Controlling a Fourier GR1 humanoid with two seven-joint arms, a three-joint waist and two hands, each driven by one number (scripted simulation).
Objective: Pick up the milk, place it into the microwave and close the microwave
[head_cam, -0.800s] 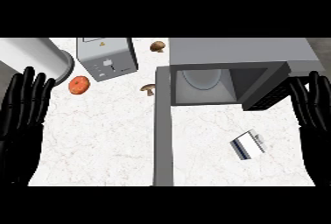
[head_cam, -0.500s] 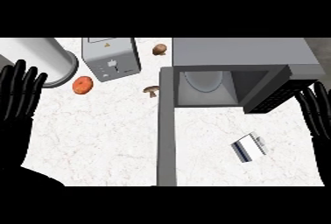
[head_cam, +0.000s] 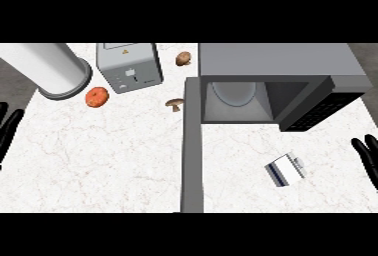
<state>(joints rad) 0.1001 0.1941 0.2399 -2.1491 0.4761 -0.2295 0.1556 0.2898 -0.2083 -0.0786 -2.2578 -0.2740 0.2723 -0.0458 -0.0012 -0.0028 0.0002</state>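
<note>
Your milk carton (head_cam: 284, 170) lies on the counter (head_cam: 103, 165), untouched, just before the microwave (head_cam: 273, 82) with its door (head_cam: 192, 145) open. Left hand (head_cam: 9, 131) and right hand (head_cam: 367, 159): fingers straight at the edges, holding nothing.

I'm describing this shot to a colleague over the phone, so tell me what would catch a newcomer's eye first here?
The open microwave at the upper right stands out first, its door swung out across the white counter. Next comes the small milk carton lying on the counter below the microwave, and the orange tomato beside the big white cylinder and the toaster at the upper left.
</note>
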